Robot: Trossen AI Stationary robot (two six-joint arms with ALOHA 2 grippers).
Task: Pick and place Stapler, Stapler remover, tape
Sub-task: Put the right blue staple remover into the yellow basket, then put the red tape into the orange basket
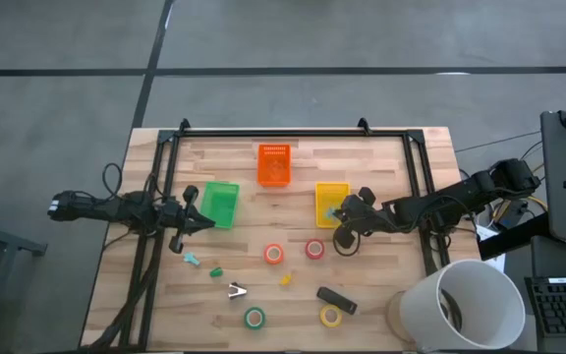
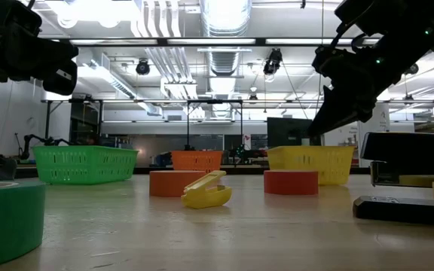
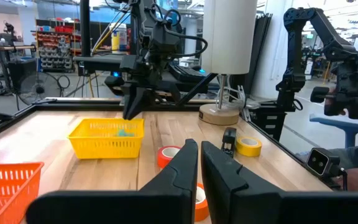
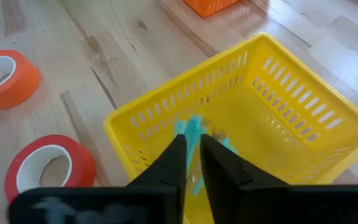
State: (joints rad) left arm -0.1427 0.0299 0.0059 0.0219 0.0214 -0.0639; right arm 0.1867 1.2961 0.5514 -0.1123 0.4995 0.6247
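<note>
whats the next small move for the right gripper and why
Probably lift the right gripper up and away from the yellow basket. Its fingers look nearly closed with nothing between them, and a teal piece shows just beyond their tips inside the basket. The stapler and tape rolls still lie on the table.

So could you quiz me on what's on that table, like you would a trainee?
1. True or false: the yellow basket holds a teal piece.
2. How many tape rolls lie on the table?
3. Which claw is over the yellow basket: A left claw, B right claw?

Key: 1 true; 2 four: two red-orange, one green, one yellow; 3 B.
</note>
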